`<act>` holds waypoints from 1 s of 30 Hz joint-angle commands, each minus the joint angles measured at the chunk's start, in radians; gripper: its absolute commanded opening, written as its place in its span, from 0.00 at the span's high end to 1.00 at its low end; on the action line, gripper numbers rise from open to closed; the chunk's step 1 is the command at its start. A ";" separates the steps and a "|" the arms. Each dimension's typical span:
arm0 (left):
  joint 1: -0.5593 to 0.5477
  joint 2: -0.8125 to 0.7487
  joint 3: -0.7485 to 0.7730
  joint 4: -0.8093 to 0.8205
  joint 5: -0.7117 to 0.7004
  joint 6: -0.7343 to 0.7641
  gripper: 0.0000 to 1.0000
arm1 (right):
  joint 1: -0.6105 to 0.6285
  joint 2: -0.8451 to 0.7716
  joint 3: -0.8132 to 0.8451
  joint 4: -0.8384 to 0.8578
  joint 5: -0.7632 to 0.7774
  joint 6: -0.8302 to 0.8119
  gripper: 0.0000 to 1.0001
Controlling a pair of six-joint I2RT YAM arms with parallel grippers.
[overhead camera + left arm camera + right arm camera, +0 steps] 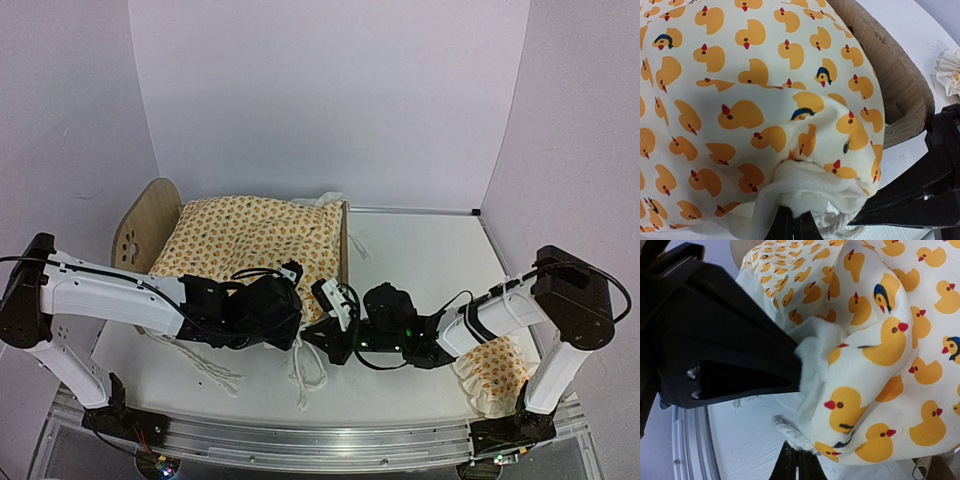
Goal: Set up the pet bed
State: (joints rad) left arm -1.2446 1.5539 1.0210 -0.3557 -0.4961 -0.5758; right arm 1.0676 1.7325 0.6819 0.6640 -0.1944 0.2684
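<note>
Pet bed [145,232] stood at the worktop's [420,260] left rear, its frame draped by the duck-print quilt [250,240]. Left jaws were clamped on the quilt's white ruffled near edge; just beside them, right jaws pinched a white tie cord. Doing this well likely meant drawing both grips evenly, low and level, so the cloth lay flat without dragging the light frame. Pillow [495,375] lay far right.

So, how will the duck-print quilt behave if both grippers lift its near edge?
Probably floppy: the duck-print quilt bunches and folds near the left gripper and right gripper. Likely light, and apt to sag between them, since its fabric drapes softly over the pet bed.
</note>
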 commanded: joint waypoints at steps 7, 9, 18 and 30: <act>0.005 -0.030 0.044 -0.064 -0.089 -0.039 0.98 | -0.009 0.084 0.085 0.057 0.131 0.096 1.00; 0.006 -0.036 0.044 -0.096 -0.107 -0.064 0.93 | -0.009 0.096 0.081 0.071 0.136 0.114 1.00; 0.004 -0.167 0.014 -0.167 0.007 -0.072 0.57 | -0.009 0.101 0.090 0.087 0.126 0.104 1.00; 0.006 -0.409 -0.268 0.287 0.341 -0.023 0.87 | -0.009 0.086 0.082 0.079 0.090 0.072 1.00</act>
State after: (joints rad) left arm -1.2430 1.1084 0.7799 -0.2665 -0.2737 -0.6201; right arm 1.0668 1.8404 0.7433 0.7113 -0.0975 0.3565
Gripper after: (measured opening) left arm 0.246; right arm 0.032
